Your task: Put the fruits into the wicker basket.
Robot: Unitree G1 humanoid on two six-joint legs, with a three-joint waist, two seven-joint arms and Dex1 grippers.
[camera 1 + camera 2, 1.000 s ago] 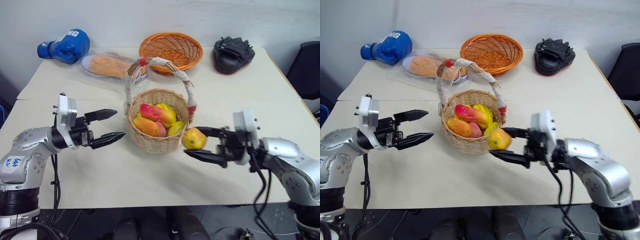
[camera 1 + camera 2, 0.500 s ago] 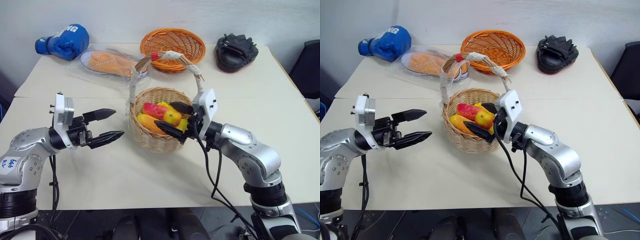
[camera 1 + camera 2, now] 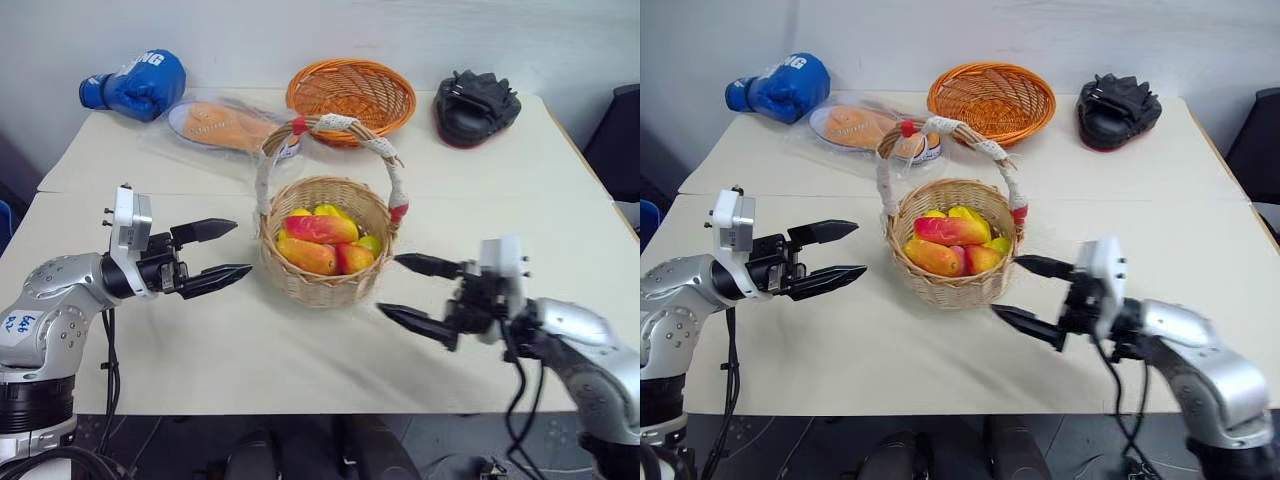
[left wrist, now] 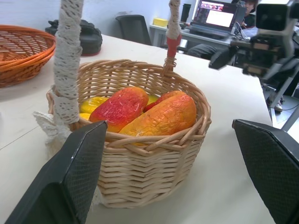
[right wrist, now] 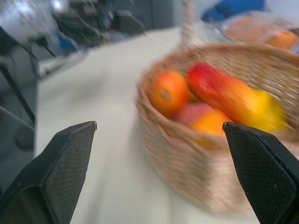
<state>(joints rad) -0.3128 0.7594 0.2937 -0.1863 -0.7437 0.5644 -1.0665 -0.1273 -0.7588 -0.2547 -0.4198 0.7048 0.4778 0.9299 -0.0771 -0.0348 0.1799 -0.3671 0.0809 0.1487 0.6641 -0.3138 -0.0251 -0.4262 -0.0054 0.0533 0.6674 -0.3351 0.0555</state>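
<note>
- Head views: fruits (image 3: 322,240) are piled inside the wicker basket (image 3: 322,283) at mid-table; none is seen loose on the table (image 3: 560,190). The right gripper (image 3: 418,292) is spread wide and empty, so withdrawal should be kept clear of the rim.
- Left wrist view: the left gripper (image 4: 187,175) is wide open, empty, and best kept still.
- Right wrist view: the basket is seen close ahead.

An office or lab room is showing in the left wrist view: an open laptop (image 4: 212,13) is glowing on a desk (image 4: 196,36), an office chair is standing behind the pale bench (image 3: 500,170).
</note>
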